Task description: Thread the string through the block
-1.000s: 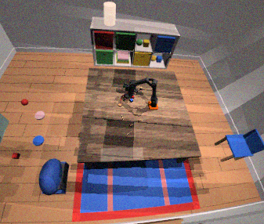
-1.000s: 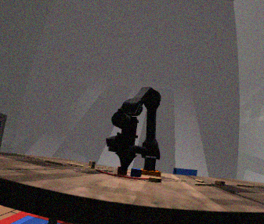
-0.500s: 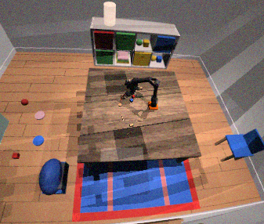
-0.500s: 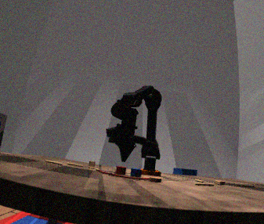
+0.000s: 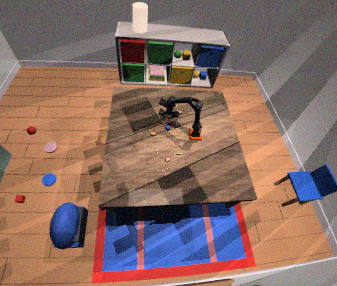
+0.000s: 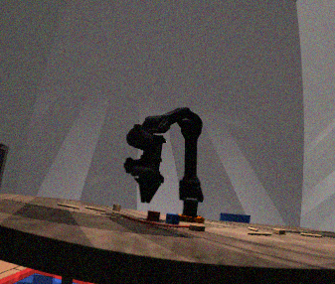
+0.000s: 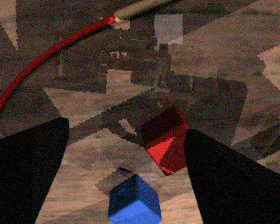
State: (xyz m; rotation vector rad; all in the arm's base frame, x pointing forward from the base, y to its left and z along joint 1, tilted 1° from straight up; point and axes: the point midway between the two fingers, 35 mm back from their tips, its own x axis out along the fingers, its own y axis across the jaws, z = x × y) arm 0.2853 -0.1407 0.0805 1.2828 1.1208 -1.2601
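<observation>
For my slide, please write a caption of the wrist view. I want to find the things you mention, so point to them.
Open claw [image 7: 128, 132] above a red block [image 7: 167, 150] and blue block [image 7: 135, 202].

Red block [image 7: 166, 142] beside blue block [image 7: 135, 202].
</observation>
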